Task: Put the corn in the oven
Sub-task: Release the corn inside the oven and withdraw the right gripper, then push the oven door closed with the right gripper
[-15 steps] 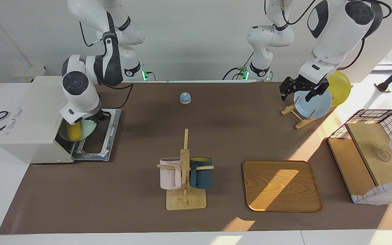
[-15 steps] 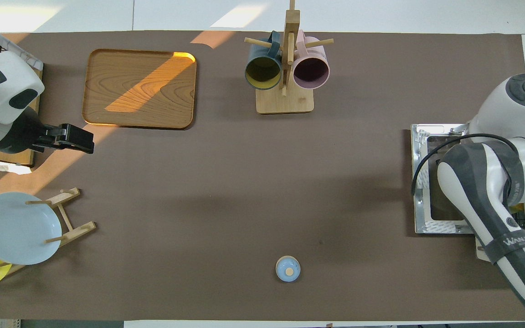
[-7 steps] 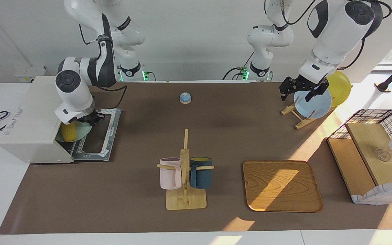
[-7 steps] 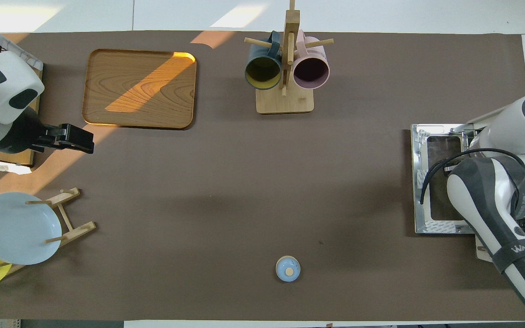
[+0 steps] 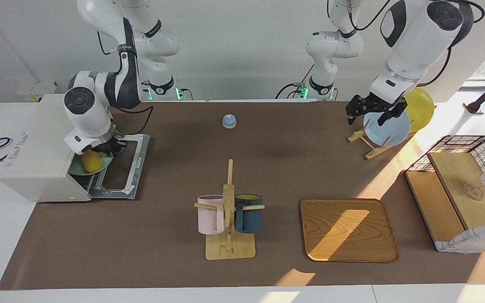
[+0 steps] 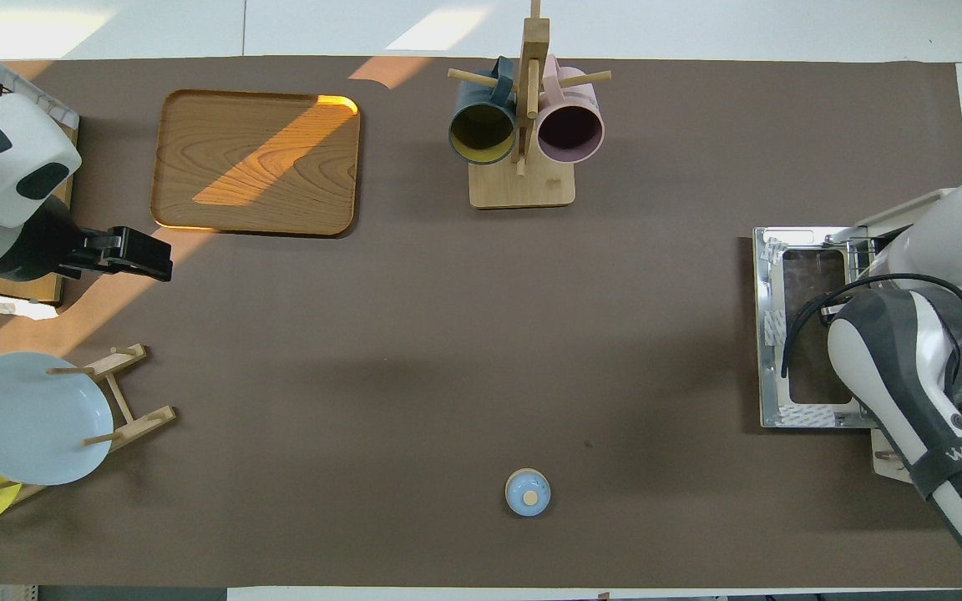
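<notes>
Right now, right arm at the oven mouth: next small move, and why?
Probably keep easing the plate deeper along the rack. The corn lies on it, but both still sit at the oven mouth by the dropped door, with the right gripper at the plate's rim.

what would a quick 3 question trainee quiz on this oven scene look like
1. True or false: the oven door is shut.
2. What does the corn lie on? A) the wooden tray B) a pale green plate C) the bare table
3. Which gripper is near the plate rack, and what is its arm doing?

Key
1. False: the door lies folded down onto the table, toward the mug rack.
2. B: the pale green plate at the oven's mouth, under the right gripper.
3. The left gripper, over the table between the plate rack and the wooden tray; that arm waits.
</notes>
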You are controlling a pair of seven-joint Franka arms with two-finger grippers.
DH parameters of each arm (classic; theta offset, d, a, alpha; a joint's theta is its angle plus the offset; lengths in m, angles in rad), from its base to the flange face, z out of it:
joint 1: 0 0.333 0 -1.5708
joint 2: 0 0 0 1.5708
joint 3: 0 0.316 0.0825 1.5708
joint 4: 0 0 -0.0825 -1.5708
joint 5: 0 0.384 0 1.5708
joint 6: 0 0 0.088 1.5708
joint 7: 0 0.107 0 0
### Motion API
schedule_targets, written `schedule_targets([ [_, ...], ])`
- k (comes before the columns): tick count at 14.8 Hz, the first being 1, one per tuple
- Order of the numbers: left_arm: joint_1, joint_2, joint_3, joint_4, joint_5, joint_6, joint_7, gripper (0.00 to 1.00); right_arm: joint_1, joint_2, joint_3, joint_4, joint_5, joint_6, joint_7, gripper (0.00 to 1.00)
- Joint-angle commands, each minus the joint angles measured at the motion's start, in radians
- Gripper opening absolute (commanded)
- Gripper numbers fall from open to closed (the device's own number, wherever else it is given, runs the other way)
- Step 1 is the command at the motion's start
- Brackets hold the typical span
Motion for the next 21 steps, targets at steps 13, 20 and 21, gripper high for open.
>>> schedule_targets([
  [13,0.008,0.005,-0.005,0.013,0.020,-0.016,0.006,1.00,0.161,0.094,0.025,-0.032,0.111,0.250,0.217,0.00],
  [20,0.008,0.005,-0.005,0.013,0.020,-0.016,0.006,1.00,0.151,0.098,0.022,-0.099,0.096,0.285,0.243,0.00],
  [21,0.008,0.005,-0.005,0.013,0.020,-0.016,0.006,1.00,0.148,0.095,0.022,-0.127,0.095,0.312,0.243,0.00],
])
